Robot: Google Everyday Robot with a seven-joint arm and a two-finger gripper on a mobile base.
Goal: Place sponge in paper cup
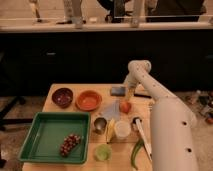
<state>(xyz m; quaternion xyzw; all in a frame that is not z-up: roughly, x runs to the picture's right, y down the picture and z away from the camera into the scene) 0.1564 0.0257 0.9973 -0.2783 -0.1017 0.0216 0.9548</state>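
A: Tally, largest first?
B: One green tray (30, 150); two bowls: maroon bowl (62, 96), orange bowl (88, 100); three cups: paper cup (122, 129), steel cup (100, 124), green cup (103, 152); one sponge (118, 91).
A: Sponge where?
B: Flat on the table (97, 89), far side, just left of the gripper (130, 94); well apart from the paper cup; not held, it appears; grip state otherwise, cannot tell.

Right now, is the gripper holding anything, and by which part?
Not the sponge, it appears; beyond that, cannot be told, nor whether it is open. The gripper hangs low just right of the sponge at the far side of the table; the sponge seems to lie flat there.
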